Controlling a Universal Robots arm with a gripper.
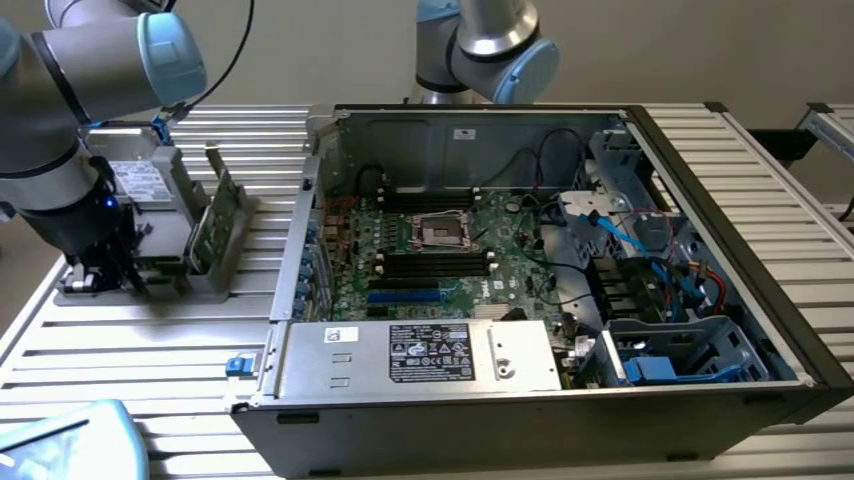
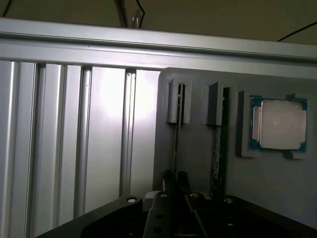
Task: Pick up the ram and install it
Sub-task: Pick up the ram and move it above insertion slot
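Closest, a silver box point(image 1: 420, 355) in the open computer case point(image 1: 534, 425) has a label point(image 1: 430, 352) with writing I cannot read. At the exterior view's left, the gripper point(image 2: 176, 181) squeezes the ram point(image 2: 177, 136), which stands on its thin edge in the gray holder point(image 2: 198, 148), long side along its slot. Another stick point(image 2: 218, 146) stands just beside it, then a square chip point(image 2: 278, 124). A wide green card point(image 1: 214, 220) stands upright nearby.

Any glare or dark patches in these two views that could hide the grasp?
Wrist view: strong glare on the table slats; the processor lid shines pale; the gripper, closed on the ram, lies in deep shadow. Exterior view: even light, with only the inside of the computer case dimmer.
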